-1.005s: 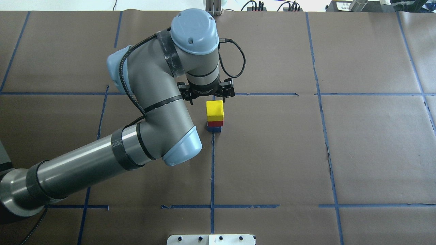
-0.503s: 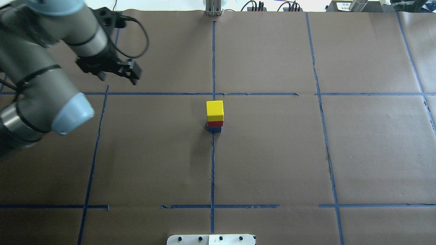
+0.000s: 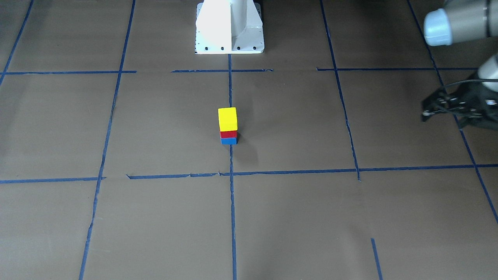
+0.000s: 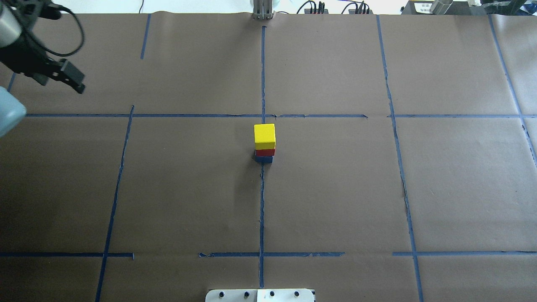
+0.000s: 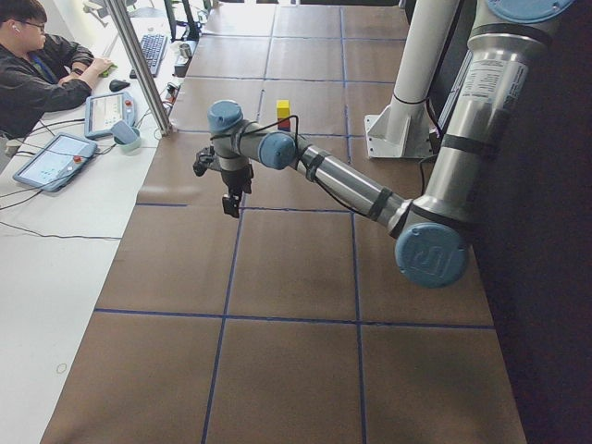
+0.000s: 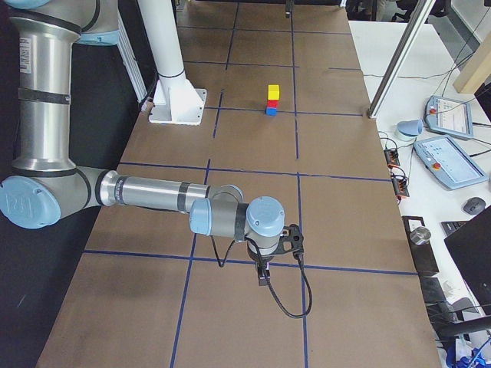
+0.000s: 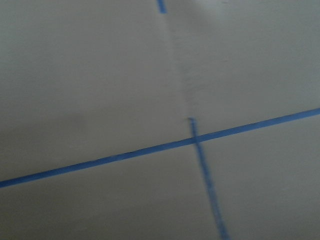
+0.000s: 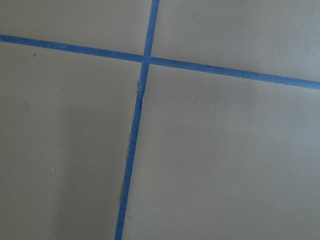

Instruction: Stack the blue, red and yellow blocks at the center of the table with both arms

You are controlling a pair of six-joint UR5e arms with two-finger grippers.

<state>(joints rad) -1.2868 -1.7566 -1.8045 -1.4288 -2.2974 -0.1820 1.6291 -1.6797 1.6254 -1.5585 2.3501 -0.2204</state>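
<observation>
Open table (image 4: 335,188) rings the block stack (image 4: 264,136) standing at centre. The left gripper (image 4: 58,79) hangs well apart at ten o'clock and the white pedestal (image 4: 260,295) stands at six.

Left gripper (image 4: 60,82) hangs with jaws seemingly spread; right gripper (image 6: 263,276) points downward, its jaw state unclear.

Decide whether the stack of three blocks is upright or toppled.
Upright: the yellow block sits on the red block, which rests on the blue block.

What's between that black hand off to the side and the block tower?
Between left hand and tower, only bare table crossed by blue tape, per overhead view.
</observation>
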